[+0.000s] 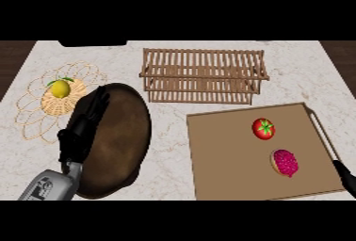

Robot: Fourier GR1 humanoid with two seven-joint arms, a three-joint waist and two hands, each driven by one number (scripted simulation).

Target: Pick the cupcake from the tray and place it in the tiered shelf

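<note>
I am looking down at the marble bench, taking the tray as my landmark. The cupcake, with pink topping, is sitting on the tray toward its near right part, and a tomato is sitting on the tray just behind it. Behind the tray, the wooden tiered shelf is standing on the bench. Left of the tray a dark brown bowl is lying, and my left robot hand is hanging over its left rim, fingers straight and holding nothing. Further left of the tray, a lemon is resting in a wire basket. My right robot hand is showing only as a sliver by the tray's right edge; I cannot tell its state.
</note>
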